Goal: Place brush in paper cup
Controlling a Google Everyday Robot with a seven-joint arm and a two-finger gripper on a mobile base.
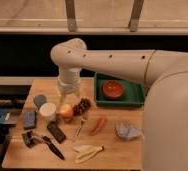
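Note:
The brush (43, 142) lies on the wooden table (114, 152) near its front left corner, its blocky dark head to the left and its slim black handle pointing towards the front right. The cream-white paper cup (48, 111) stands upright behind it, left of an apple (66, 111). My gripper (69, 98) hangs from the white arm just above and behind the apple, a little right of the cup, well clear of the brush. Nothing shows in it.
A grey-blue disc (39, 100), a blue-grey block (29, 119) and a flat black bar (56, 132) surround the cup. Dark grapes (82, 105), a utensil (79, 127), an orange carrot (98, 125), a banana (87, 150) and a crumpled cloth (127, 131) lie further right. A green tray (137, 95) holds a red bowl (113, 89).

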